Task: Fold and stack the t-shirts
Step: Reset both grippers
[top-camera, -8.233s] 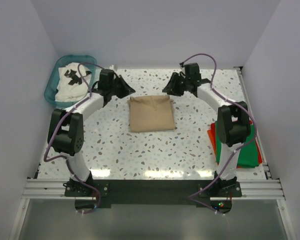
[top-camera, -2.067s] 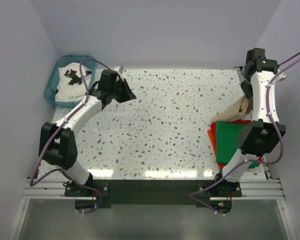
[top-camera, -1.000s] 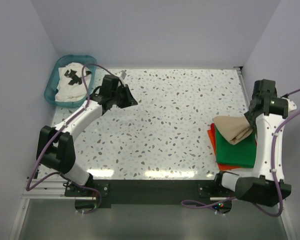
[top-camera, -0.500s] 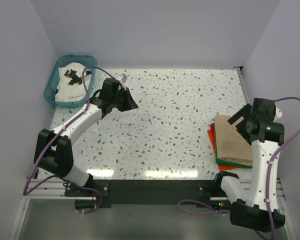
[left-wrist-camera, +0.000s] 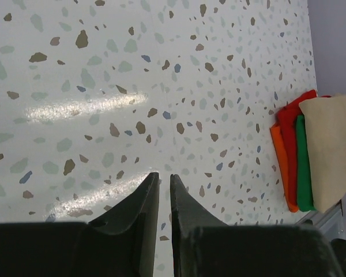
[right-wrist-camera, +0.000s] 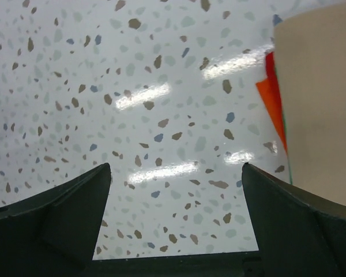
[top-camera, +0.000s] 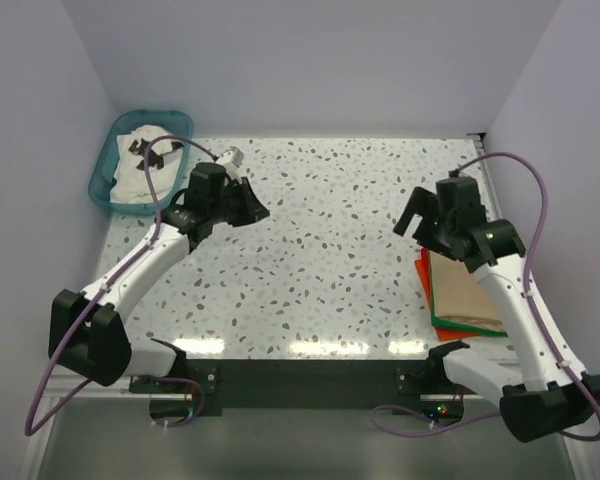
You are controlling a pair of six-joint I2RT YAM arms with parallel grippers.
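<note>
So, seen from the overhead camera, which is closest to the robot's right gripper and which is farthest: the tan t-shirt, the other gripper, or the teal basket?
Measured from the right gripper in the top view:
1. The tan t-shirt, just beside it on the right side.
2. The left gripper, across on the left half.
3. The teal basket, in the far-left corner, beyond the left gripper.

There is a plain tan t-shirt (top-camera: 461,294), a green t-shirt (left-wrist-camera: 303,167), a red t-shirt, an orange t-shirt (left-wrist-camera: 285,151) and a white t-shirt (top-camera: 140,170) with black print, while the basket (top-camera: 96,185) is teal and the table (top-camera: 320,225) white with brown, grey and blue flecks
</note>
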